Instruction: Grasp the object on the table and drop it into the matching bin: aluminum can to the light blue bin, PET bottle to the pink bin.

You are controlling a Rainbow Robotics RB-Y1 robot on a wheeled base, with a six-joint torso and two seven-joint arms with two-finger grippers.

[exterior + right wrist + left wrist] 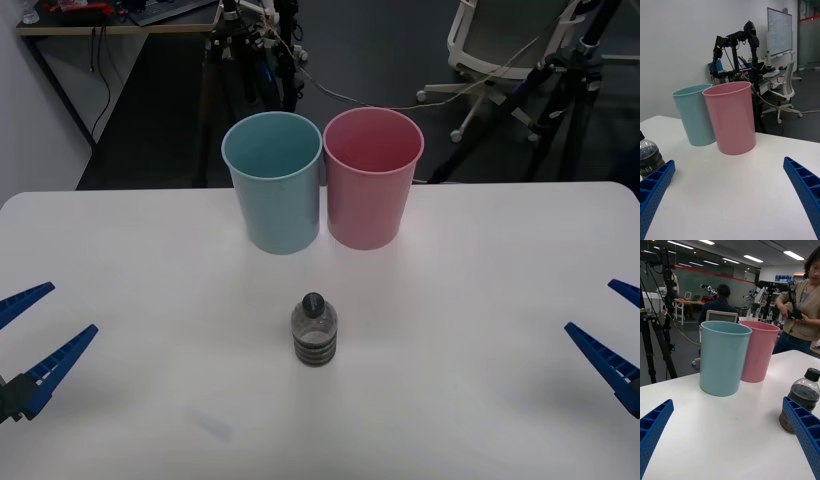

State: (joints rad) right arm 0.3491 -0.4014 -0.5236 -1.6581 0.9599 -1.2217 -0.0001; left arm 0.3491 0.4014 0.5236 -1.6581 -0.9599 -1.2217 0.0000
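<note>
A small squat PET bottle [314,330] with a dark cap stands upright in the middle of the white table [480,300]; it also shows as the bottle [799,397] and the bottle [647,153] in the wrist views. Behind it stand the light blue bin [273,180] and the pink bin [371,176], side by side and touching. My left gripper [28,337] is open near the table's left edge, far from the bottle. My right gripper [612,335] is open at the right edge, equally far away.
Tripods [240,50], cables and an office chair [500,50] stand on the dark floor beyond the table's far edge. The bins [724,356] [732,116] rise well above the bottle. Bare tabletop lies between each gripper and the bottle.
</note>
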